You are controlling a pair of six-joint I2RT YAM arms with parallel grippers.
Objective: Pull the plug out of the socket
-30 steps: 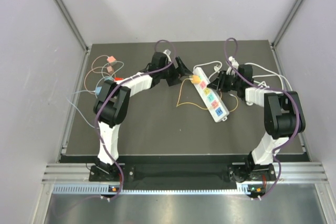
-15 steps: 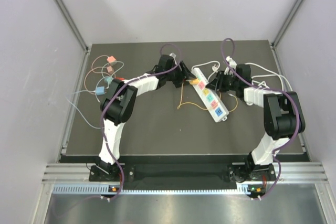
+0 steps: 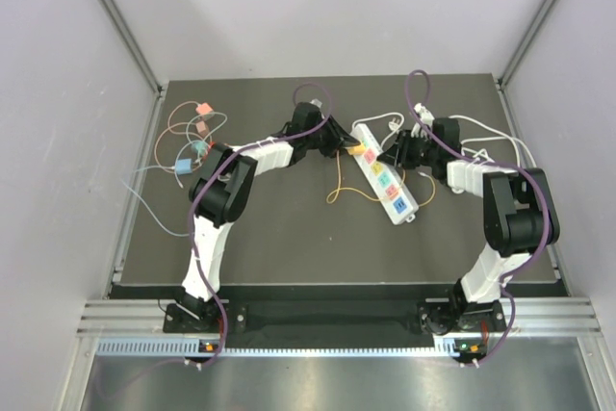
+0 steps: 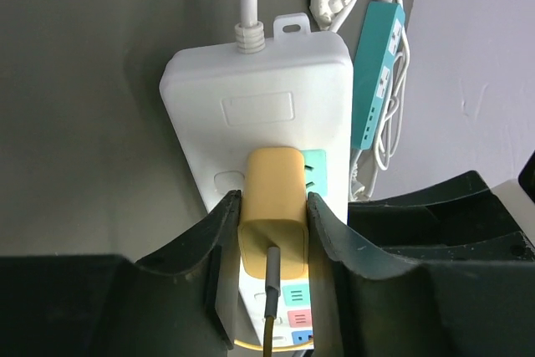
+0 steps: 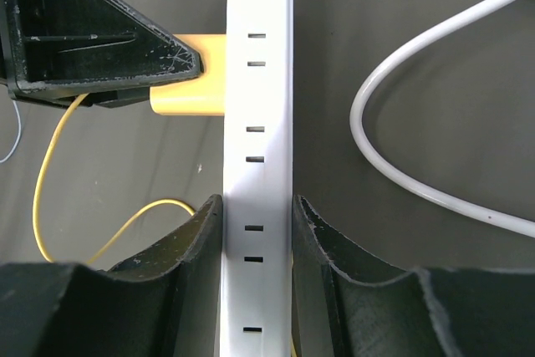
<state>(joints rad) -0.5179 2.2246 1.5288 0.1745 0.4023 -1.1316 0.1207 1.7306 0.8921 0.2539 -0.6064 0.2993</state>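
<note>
Pre-pull: left tool clenched on yellow plug, plug seated in socket strip ahead of tool. Meanwhile right tool clamps strip between fingers, likely bracing it against pull.

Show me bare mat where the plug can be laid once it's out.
Freest: the near mat, between the power strip and its front edge. Crowded: loose wires far left, white cable far right, yellow cord trailing from the plug.

Matt yellow plastic on the plug, smooth white plastic with a faint sheen on the socket, matt black plastic, scuffed at the edges, on the right gripper, over a dull dark table.
</note>
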